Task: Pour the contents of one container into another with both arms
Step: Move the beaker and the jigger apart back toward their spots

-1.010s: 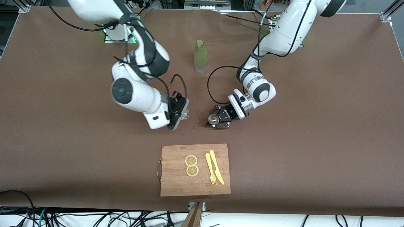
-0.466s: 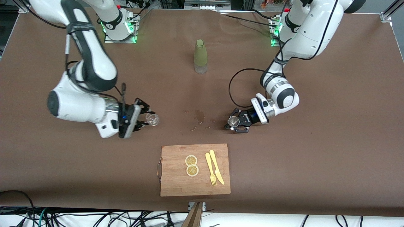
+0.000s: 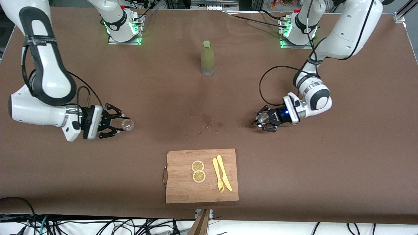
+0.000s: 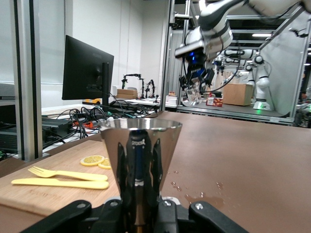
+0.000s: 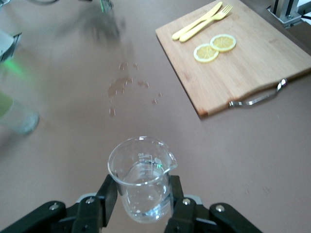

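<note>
My right gripper (image 3: 124, 124) is shut on the tiny clear glass cup (image 3: 127, 124), over the brown table toward the right arm's end. In the right wrist view the cup (image 5: 142, 177) sits upright between the black fingers (image 5: 108, 190) with a little clear liquid in it. My left gripper (image 3: 261, 121) is shut on the silver steel jigger (image 3: 262, 119), low over the table toward the left arm's end. The jigger (image 4: 141, 145) fills the left wrist view, upright, its waist pinched by the left gripper (image 4: 141, 194). The right gripper with the cup (image 4: 194, 96) shows farther off.
A tall olive-green bottle (image 3: 207, 58) stands mid-table near the bases. Wet drops (image 3: 206, 120) mark the table between the grippers. A wooden cutting board (image 3: 183, 192) with two lemon slices (image 3: 198, 171), a yellow fork and a knife (image 3: 224, 177) lies nearer the front camera.
Both arms have swung apart from the table's middle toward their own ends, each carrying its container. The wet drops between them are still there.
</note>
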Action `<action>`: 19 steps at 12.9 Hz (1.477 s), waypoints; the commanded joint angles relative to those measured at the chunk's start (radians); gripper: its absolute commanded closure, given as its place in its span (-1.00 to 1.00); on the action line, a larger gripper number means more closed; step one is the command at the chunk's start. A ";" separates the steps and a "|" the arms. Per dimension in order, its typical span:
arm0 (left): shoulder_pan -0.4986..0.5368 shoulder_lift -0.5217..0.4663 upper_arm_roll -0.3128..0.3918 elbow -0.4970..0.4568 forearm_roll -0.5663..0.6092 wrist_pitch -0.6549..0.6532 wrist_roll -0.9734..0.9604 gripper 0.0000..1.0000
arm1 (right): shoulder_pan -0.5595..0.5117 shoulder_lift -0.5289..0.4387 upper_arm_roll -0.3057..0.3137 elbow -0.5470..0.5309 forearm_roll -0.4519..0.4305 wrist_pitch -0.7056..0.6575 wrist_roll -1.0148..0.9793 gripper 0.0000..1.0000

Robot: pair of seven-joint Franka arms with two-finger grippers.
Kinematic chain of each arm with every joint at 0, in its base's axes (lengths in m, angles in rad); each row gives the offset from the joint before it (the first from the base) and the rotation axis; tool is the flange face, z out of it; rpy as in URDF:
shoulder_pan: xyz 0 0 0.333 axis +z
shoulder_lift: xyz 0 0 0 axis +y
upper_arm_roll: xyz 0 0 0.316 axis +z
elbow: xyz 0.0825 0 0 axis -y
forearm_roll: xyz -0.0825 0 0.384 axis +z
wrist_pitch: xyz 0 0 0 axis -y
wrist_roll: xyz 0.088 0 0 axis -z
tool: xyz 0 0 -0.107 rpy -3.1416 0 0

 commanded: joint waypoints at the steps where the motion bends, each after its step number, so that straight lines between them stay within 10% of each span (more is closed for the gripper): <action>1: 0.116 -0.037 -0.014 -0.043 0.134 -0.070 -0.007 1.00 | -0.093 -0.027 0.015 -0.076 0.030 -0.009 -0.193 0.48; 19: 0.615 0.058 0.007 0.069 0.755 -0.299 -0.027 1.00 | -0.281 0.266 -0.042 -0.036 0.093 -0.053 -0.649 0.34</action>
